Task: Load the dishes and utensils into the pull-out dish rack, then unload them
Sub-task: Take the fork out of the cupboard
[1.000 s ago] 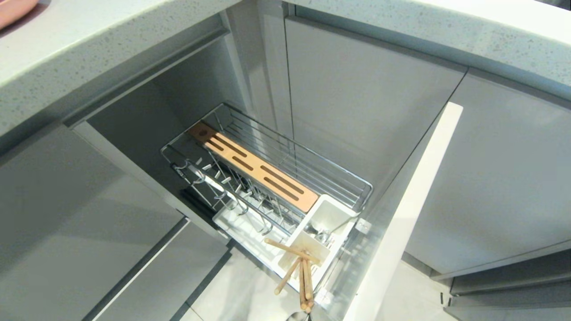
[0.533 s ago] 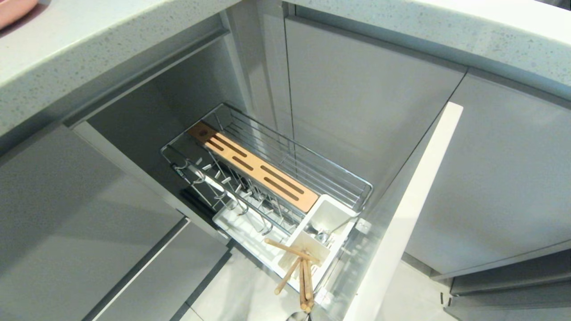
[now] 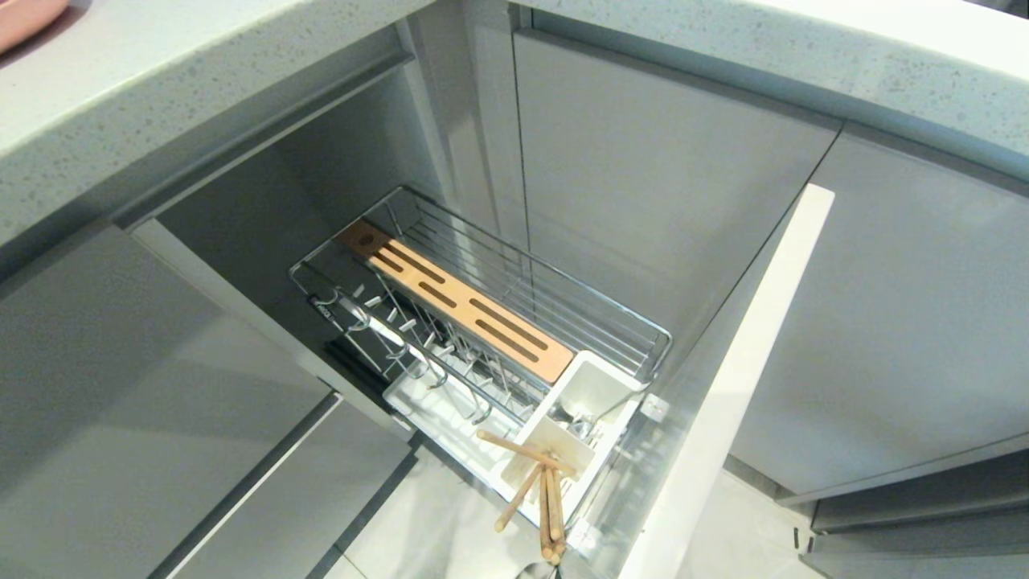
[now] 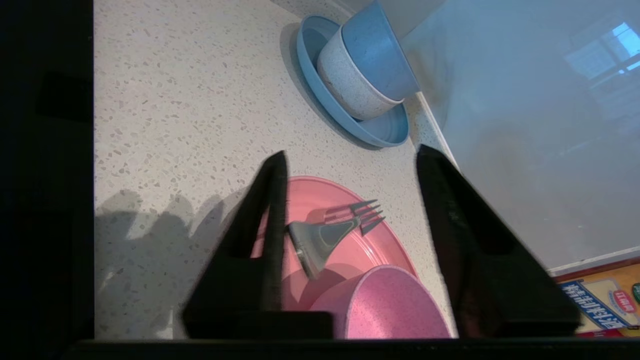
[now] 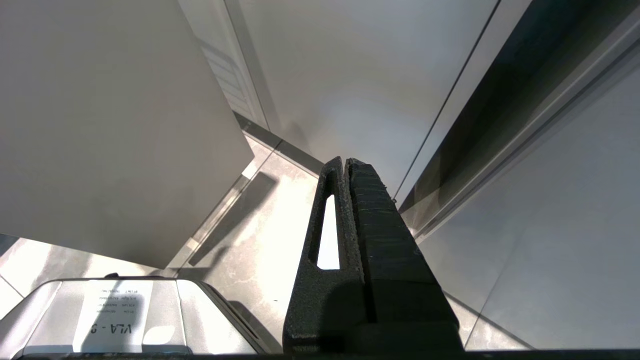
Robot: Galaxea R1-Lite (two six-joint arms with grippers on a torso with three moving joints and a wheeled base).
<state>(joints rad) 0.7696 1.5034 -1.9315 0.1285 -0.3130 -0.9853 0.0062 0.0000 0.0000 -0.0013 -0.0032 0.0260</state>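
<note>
- Head view: the pull-out dish rack [image 3: 482,322] stands drawn out of grey cabinets below a speckled counter [image 3: 161,88]; chopsticks [image 3: 540,490] lean in its white utensil box [image 3: 583,410]. They poke out over the rim, so a nudge could spill them.
- Left wrist view: the left gripper [image 4: 350,165], jaws apart and holding nothing, hovers over the fork [image 4: 332,232] lying on the pink plate [image 4: 360,250] beside the pink bowl [image 4: 385,305]; a blue plate [image 4: 385,132] is near. The fork may slide on the plate.
- Right wrist view: the right gripper [image 5: 347,165], clenched on nothing, hangs above the floor [image 5: 260,270].

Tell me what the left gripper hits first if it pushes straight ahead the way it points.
Most likely the fork lying on the pink plate, which sits between the open fingers of the left gripper; depth is hard to judge.
</note>
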